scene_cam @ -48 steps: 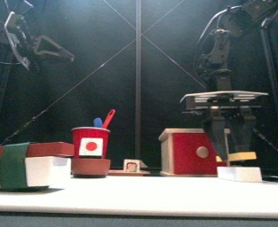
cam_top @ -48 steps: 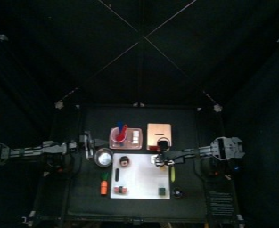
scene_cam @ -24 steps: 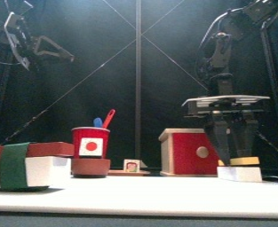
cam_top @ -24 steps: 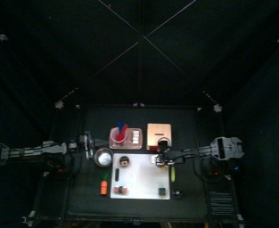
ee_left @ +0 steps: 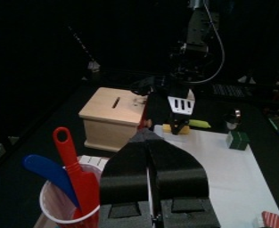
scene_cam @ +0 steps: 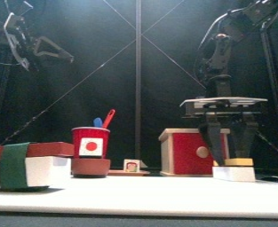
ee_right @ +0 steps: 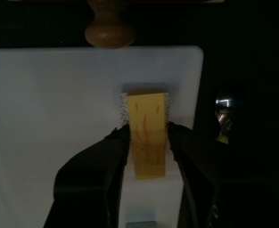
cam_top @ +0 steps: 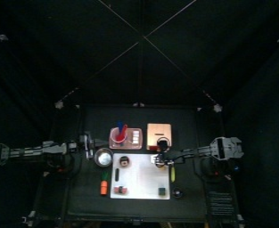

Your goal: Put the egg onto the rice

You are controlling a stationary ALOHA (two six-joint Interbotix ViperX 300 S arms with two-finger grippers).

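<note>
I see the egg [ee_right: 149,135] lying flat on the white rice block [ee_right: 120,100], its long axis running in line with my right gripper [ee_right: 146,158], whose jaws stand spread either side, seemingly clear; the left gripper [ee_left: 155,169], jaws closed, rests well apart

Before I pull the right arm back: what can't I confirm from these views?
- Egg and rice: the right wrist view looks straight down, so the egg covers the rice; whether it lies flat is unclear.
- Right gripper: front view shows its fingers straddling the egg, contact unclear.
- Top view: egg too small to make out.
- Left gripper: its fingers look closed together, parked.
</note>
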